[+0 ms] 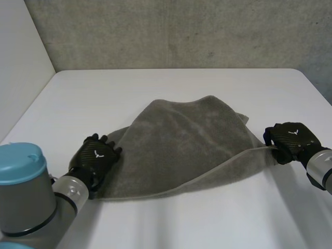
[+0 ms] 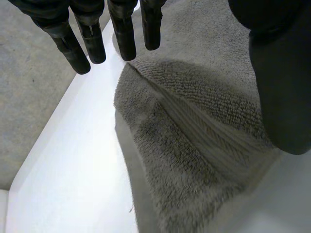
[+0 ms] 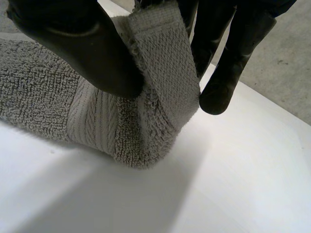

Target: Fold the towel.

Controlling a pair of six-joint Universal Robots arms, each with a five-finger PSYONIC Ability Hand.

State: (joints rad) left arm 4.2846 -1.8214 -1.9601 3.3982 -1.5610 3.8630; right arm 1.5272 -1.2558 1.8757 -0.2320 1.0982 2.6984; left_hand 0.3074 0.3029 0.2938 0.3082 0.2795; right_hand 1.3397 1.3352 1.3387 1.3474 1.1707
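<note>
A grey towel lies half folded in the middle of the white table. My left hand hovers at the towel's near left corner with its fingers straight and spread above the cloth; the thumb stands apart, and the towel corner lies loose under the palm. My right hand is at the towel's right corner. There its thumb and fingers pinch the hemmed corner, lifting it slightly off the table.
A grey concrete wall runs behind the table's far edge. A white panel stands along the left side. Bare tabletop stretches behind the towel and in front of it.
</note>
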